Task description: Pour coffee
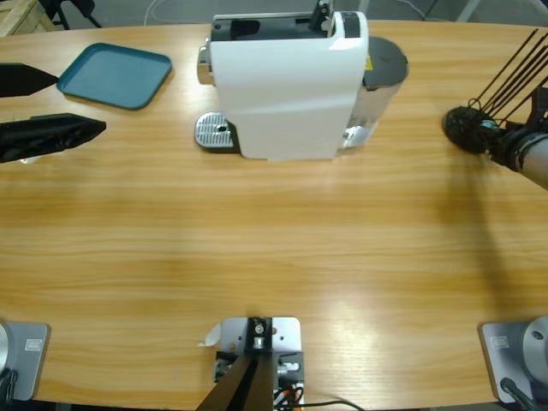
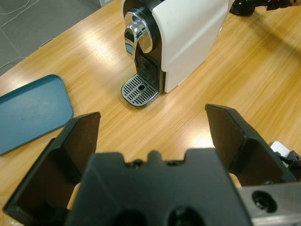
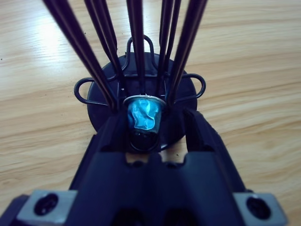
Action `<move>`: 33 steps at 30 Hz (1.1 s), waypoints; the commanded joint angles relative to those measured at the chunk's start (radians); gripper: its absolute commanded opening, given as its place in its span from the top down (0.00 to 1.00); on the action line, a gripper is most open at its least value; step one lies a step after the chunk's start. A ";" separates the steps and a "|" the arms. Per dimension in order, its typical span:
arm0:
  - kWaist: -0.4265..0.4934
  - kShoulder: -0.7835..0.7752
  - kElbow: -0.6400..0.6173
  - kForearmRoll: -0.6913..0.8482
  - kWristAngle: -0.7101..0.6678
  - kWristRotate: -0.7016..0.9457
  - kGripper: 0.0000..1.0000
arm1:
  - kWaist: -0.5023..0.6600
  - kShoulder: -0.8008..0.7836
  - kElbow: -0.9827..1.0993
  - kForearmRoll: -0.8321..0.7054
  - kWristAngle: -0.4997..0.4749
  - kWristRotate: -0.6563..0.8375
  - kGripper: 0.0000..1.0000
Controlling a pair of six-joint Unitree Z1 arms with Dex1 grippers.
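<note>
No coffee shows in any view. The white coffee machine [image 1: 287, 86] stands at the table's far middle, with its chrome spout and round drip grid [image 2: 139, 89] facing left. My left gripper [image 1: 81, 104] hovers at the left edge, open and holding nothing, pointing at the machine [image 2: 188, 37]. My right gripper [image 3: 153, 117] is low at the right side, at the base of a black wire capsule holder [image 1: 467, 127]. Its jaws stand open on either side of a small blue capsule [image 3: 143, 115] sitting at the bottom of the holder's rods.
A teal tray [image 1: 116, 75] lies flat at the far left, beside the left gripper. The holder's long black rods [image 1: 514, 68] slant up toward the right edge. Bare wooden tabletop [image 1: 274, 257] stretches across the front.
</note>
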 commanded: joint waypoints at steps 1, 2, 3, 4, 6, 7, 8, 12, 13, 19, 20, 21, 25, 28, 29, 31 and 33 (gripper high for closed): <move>0.005 -0.025 0.034 -0.007 -0.005 -0.011 0.04 | -0.019 0.031 0.010 -0.026 0.010 -0.016 0.79; 0.005 -0.025 0.034 -0.007 -0.005 -0.011 0.04 | -0.019 0.028 0.010 -0.028 0.009 -0.019 0.82; 0.005 -0.027 0.034 -0.007 -0.004 -0.011 0.04 | -0.019 0.022 0.010 -0.033 0.008 -0.024 0.85; 0.005 -0.027 0.034 -0.007 -0.003 -0.011 0.04 | -0.019 0.015 0.010 -0.036 0.008 -0.027 0.90; 0.005 -0.028 0.036 -0.007 -0.003 -0.011 0.04 | -0.019 -0.003 0.010 -0.035 0.008 -0.027 0.91; 0.005 -0.029 0.038 -0.007 -0.003 -0.013 0.04 | -0.019 -0.008 0.010 -0.035 0.009 -0.027 0.91; 0.005 -0.031 0.040 -0.007 -0.002 -0.013 0.04 | -0.019 -0.009 0.010 -0.036 0.010 -0.028 0.91; 0.005 -0.042 0.058 -0.007 0.000 -0.019 0.04 | -0.019 -0.026 0.009 -0.034 0.017 -0.029 0.91; 0.005 -0.044 0.061 -0.007 0.000 -0.020 0.04 | -0.019 -0.033 0.009 -0.034 0.017 -0.030 0.91; 0.005 -0.045 0.069 -0.007 0.000 -0.021 0.04 | -0.019 -0.129 0.001 0.038 0.027 -0.033 0.91; 0.005 -0.045 0.071 -0.009 0.000 -0.022 0.04 | -0.019 -0.154 -0.010 0.071 0.028 -0.034 0.91; 0.005 -0.044 0.071 -0.010 0.000 -0.022 0.04 | -0.019 -0.178 -0.028 0.111 0.028 -0.034 0.91; 0.005 -0.038 0.075 -0.018 0.000 -0.022 0.04 | -0.019 -0.259 -0.085 0.231 0.033 -0.038 0.91; 0.005 -0.032 0.077 -0.028 0.000 -0.022 0.04 | -0.019 -0.305 -0.132 0.311 0.042 -0.044 0.91; 0.005 -0.031 0.079 -0.033 0.000 -0.022 0.04 | -0.019 -0.308 -0.135 0.320 0.043 -0.044 0.90; 0.005 -0.031 0.080 -0.037 0.000 -0.022 0.04 | -0.019 -0.309 -0.140 0.355 0.050 -0.043 0.61; 0.005 -0.031 0.080 -0.037 0.000 -0.022 0.04 | -0.019 -0.297 -0.140 0.386 0.051 -0.040 0.51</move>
